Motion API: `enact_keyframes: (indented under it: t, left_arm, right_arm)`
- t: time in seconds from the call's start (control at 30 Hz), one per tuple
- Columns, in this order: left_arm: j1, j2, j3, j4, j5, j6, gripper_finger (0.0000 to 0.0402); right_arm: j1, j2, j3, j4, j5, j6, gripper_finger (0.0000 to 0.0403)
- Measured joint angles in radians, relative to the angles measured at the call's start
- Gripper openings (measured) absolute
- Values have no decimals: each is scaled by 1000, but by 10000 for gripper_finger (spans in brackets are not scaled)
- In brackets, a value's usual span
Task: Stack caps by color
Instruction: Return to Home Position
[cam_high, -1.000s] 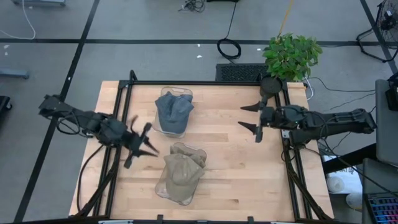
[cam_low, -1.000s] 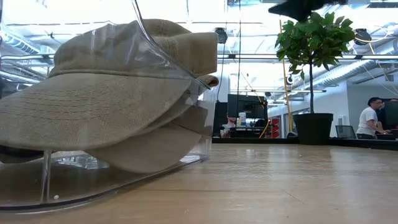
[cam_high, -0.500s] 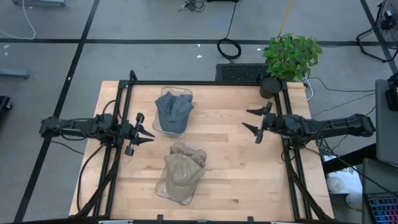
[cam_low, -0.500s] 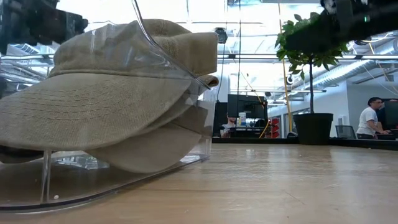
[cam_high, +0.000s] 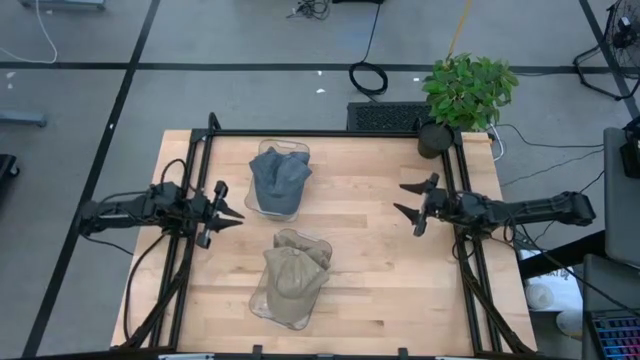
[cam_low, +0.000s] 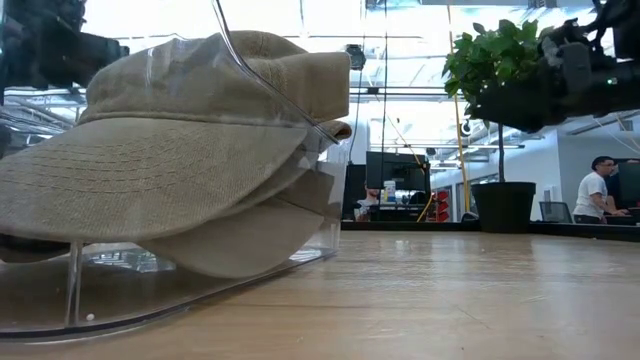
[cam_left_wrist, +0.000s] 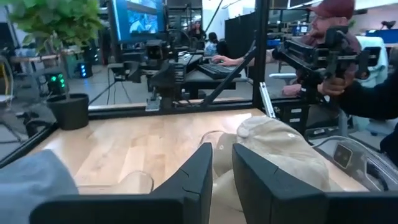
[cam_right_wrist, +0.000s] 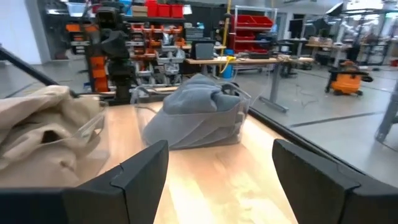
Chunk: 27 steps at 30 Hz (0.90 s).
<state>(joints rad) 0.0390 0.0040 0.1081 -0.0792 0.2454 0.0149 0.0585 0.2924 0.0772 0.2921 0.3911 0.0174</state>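
**Fingers (cam_right_wrist: 134, 180) hold nothing; the sorting looks done**

Blue-grey caps (cam_high: 278, 178) lie heaped in the far bin (cam_high: 298, 147), at 11 o'clock from the table's middle. Tan caps (cam_high: 290, 282) fill the near bin (cam_low: 120, 300) at 7 o'clock, just beside the first. Every cap in view lies in one bin or the other, one colour to each.

The low view shows the tan caps nested one inside another. Their brims press against the clear wall and the topmost crown rises above the rim. The walls probably serve to keep such floppy fabric from sliding apart, though a pile this tall could spill if knocked.

Farther out, the left gripper (cam_high: 238, 213) hangs at 9 o'clock by the table's side rail. Its fingers (cam_left_wrist: 186, 186) are drawn nearly together, with only a narrow slit between them and nothing in it. The right gripper (cam_high: 400, 198) hangs at 2 o'clock with its fingers spread wide, also empty. Both point inward at the bins but stand well apart from them. That reads as a parking posture, which keeps any fingertip from snagging a brim.

Bare wood of the table (cam_high: 370, 270) lies between the bins and the right arm. A potted plant (cam_high: 468, 88) stands at 1 o'clock, at the table's far corner.
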Motion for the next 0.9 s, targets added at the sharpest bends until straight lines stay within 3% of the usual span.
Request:
enact_keyframes:
  t: [0.37, 0.67, 0.9]
  left_arm:
    - [83, 0, 0, -11, 76, -49, 72]
    - [100, 0, 0, 17, 79, -60, 72]
    - [100, 0, 0, 51, 151, -54, 72]
  right_arm:
    - [1, -292, 1, -280, -29, -46, 224]
    - [0, -289, 4, -309, -105, -68, 188]
    - [0, -289, 3, -305, -200, -74, 169]
